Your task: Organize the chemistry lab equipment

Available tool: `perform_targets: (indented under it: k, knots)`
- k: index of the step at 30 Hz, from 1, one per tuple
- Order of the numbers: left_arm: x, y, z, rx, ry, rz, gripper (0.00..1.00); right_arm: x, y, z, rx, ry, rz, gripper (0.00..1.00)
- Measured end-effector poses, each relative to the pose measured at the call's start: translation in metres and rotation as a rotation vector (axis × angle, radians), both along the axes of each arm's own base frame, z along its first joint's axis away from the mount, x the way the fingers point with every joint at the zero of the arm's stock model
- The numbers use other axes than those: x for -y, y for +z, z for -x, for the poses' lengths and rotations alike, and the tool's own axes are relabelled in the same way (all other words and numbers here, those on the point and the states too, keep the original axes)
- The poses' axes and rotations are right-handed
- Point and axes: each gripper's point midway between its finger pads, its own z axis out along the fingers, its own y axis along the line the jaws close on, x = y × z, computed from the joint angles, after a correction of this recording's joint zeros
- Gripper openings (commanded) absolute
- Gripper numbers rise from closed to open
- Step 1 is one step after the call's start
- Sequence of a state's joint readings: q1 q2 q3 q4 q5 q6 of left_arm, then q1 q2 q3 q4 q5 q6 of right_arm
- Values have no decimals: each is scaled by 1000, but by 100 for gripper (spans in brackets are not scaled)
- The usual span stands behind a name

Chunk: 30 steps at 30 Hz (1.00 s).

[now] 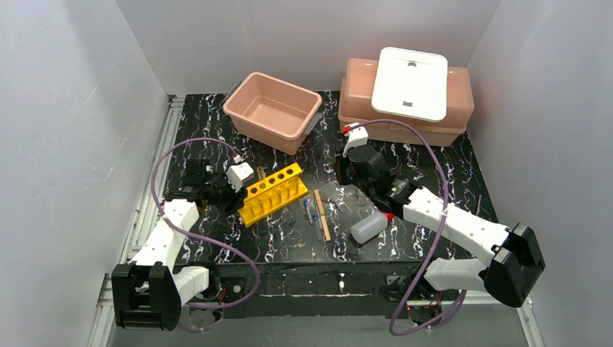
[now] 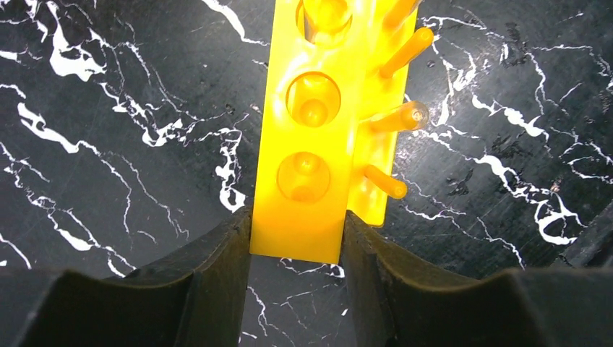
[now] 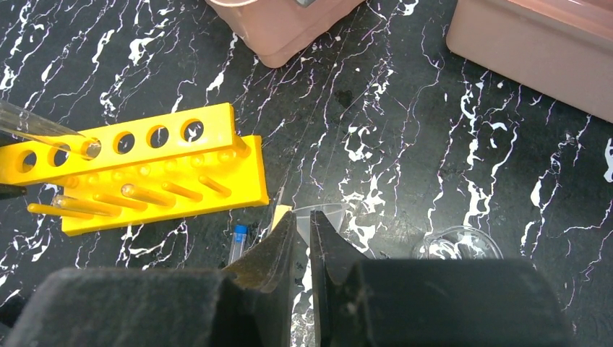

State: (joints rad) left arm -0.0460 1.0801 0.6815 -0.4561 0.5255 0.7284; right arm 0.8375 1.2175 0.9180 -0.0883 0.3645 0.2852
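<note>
Two-tiered glossy yellow holed rack, end clamped in the left hand; right hand hangs well above the table, fingers nearly together.

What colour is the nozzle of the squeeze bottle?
Red. The nozzle of the squeeze bottle shows best in the top external view.

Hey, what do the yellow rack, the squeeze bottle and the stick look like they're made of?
The yellow rack looks like moulded plastic: glossy, light glowing through it. The squeeze bottle seems soft plastic, milky translucent. The stick seems wood: pale tan, dull.
</note>
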Motion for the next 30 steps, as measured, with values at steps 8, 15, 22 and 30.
perform_targets:
  k: [8, 15, 22, 30]
  knots:
    - [-18, -1, -3, -1, 67, -23, 36, 1, -1, 0, -1, 0, 4, 18]
    - [-26, 3, -2, 2, 110, -28, 30, 4, -4, 1, -12, -4, 18, 17]
    - [-61, 1, -8, 17, 232, -83, 30, 4, -4, 0, -13, -5, 18, 18]
    - [-110, -3, -11, 22, 361, -116, 28, -3, -17, -13, -48, -17, 57, 33]
